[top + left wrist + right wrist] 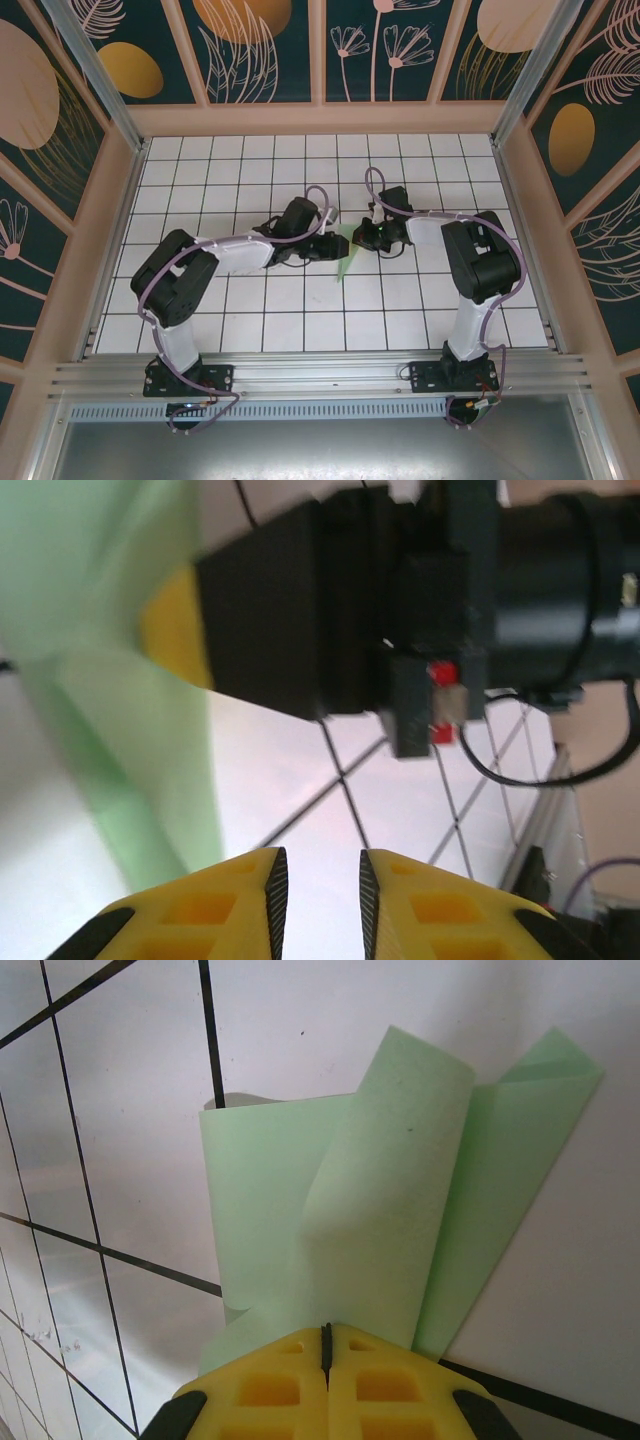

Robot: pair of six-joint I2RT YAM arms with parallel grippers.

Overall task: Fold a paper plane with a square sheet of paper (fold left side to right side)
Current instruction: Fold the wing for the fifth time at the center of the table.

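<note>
Top external view showed both arms reaching inward over the white tiled table (250, 310), their heads nearly meeting at its middle. The left pincer (333, 247) and the right pincer (358, 238) sat close together there, with the sheet of paper (346, 258) as a small pale green sliver between and just below them. From that height I could not tell how either pincer's jaws stood.

The right wrist view gave what the overhead could not. The right pincer (325, 1345) had its yellow fingers pressed together with no gap, clamped on the lower edge of the sheet of paper (390, 1190). The sheet was bent into overlapping layers, one flap curling over another, lying against the tiles.

The left wrist view showed the left pincer (318, 880) with a narrow gap between its yellow fingers and nothing in that gap. The sheet of paper (120, 710) was a blurred green band off to the left, apart from those fingers, and the dark body of the right arm (420, 610) crossed the top.
</note>
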